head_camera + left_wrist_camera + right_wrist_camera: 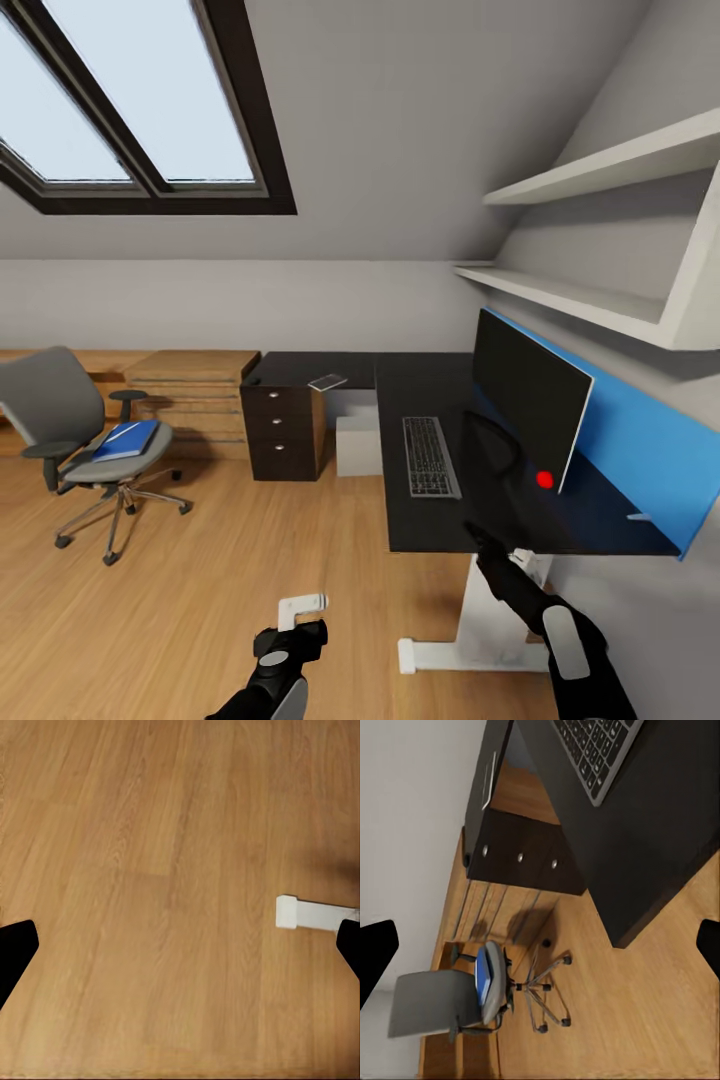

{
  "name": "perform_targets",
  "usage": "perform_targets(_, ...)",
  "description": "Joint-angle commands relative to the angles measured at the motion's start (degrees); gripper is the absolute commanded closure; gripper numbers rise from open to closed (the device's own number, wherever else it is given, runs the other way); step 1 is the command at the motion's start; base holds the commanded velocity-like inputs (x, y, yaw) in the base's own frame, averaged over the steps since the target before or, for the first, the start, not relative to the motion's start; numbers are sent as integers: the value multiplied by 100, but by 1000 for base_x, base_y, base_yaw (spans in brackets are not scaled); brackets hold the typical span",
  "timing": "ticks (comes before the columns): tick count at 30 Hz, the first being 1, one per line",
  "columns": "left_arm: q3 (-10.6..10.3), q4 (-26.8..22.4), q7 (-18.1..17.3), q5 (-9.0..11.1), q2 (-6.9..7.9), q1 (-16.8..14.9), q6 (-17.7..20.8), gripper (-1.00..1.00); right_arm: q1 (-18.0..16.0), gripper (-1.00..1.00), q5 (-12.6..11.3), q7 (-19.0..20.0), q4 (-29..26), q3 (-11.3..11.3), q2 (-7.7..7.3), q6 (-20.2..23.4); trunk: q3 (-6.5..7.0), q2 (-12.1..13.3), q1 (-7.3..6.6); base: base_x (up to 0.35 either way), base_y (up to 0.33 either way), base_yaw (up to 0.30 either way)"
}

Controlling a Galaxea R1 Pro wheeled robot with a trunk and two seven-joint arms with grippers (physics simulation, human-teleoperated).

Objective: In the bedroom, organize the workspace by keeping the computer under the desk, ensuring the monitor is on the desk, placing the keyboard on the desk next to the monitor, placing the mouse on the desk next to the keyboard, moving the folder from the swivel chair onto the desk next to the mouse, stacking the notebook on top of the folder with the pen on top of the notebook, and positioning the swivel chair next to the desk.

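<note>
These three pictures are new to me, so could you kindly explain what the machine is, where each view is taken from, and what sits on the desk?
This is a simulated wheeled robot with two arms. The head view looks down over both: the left gripper hangs above the wooden floor, and the right gripper is by the front edge of the desk. The other two views come from cameras on each wrist.

On the black desk stand the monitor and, in front of it, the keyboard; the notebook lies above the drawers. The computer sits under the desk. The blue folder lies on the swivel chair, which stands apart from the desk. Both grippers are open and hold nothing.
</note>
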Motion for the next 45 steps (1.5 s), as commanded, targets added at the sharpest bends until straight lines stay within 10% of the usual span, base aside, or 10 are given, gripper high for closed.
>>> perform_targets(1, -18, -8, 44, 31, 4, -6, 20, -100, -7, -100, -20, 11, 20, 8, 6, 38, -9, -7, -3, -334, 0, 0)
perform_targets(11, -16, 219, 36, 24, -4, -6, 16, -100, -5, -100, 232, 6, 407, 522, 84, -1141, -9, -7, -3, -334, 0, 0)
perform_targets(19, -10, 449, 34, 39, -5, -6, 4, -100, 28, -100, 2176, 1, 2081, 944, 174, -4397, -9, -7, -3, -333, 0, 0)
perform_targets(22, -11, 774, 31, 33, -11, -6, -195, -100, 34, -100, 3018, -111, 3494, 984, 187, -5793, -9, -7, -3, -268, 0, 0)
perform_targets(27, -5, 1326, 35, 32, -2, -6, -1009, -100, 38, -100, 3578, -310, 4423, 990, 181, -6898, -9, -7, -3, -108, 0, 0)
perform_targets(45, 14, 2737, -52, 30, 35, -6, -1462, -100, 41, -100, 3790, -1769, 5054, 1028, 22, -7098, 296, 675, -376, -7, 0, 0)
